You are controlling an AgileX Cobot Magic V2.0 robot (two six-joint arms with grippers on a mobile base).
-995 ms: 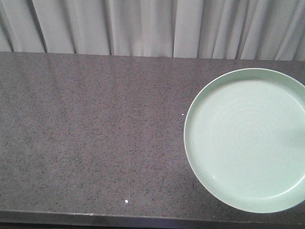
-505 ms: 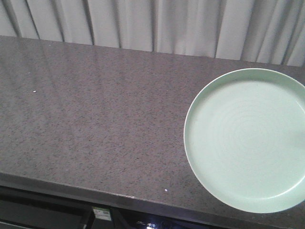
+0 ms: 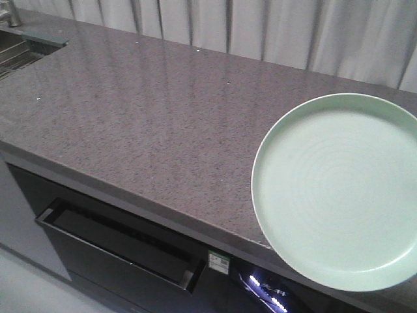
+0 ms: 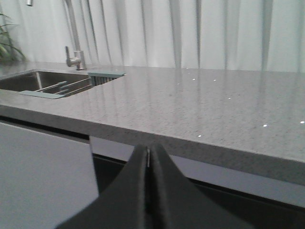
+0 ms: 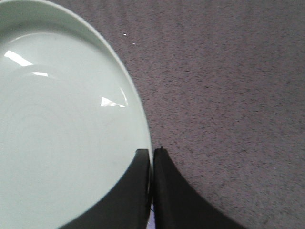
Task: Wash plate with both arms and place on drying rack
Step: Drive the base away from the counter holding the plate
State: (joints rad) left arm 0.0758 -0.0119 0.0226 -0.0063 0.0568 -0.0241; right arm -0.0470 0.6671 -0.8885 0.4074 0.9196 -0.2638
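So the mint-green plate (image 3: pixel 332 192) is up at the right end of the dark speckled countertop (image 3: pixel 130 124), poking out past the counter's front edge in the front view. Its right side is cut off by the frame, and it's held up off the stone. The right gripper (image 5: pixel 152 155) is pinched onto its rim, one black finger over the plate's face and one outside it, though the front camera doesn't show that gripper at all. The left gripper (image 4: pixel 148 151) is clenched on nothing, tips pressed together, low in front of the counter edge. The drying rack (image 4: pixel 64 87) lies across the sink (image 4: pixel 24 81) at the far left end, well apart from the plate, and from the front only a corner of it shows. The faucet (image 4: pixel 75 56) has its top cut off. Under the counter there's a dark front with a long black handle (image 3: pixel 117 244). It also has a little green-and-white sticker (image 3: pixel 219 263) with print too small to read, and some lit white marks (image 3: pixel 266 291) beside it, too blurry to make out.
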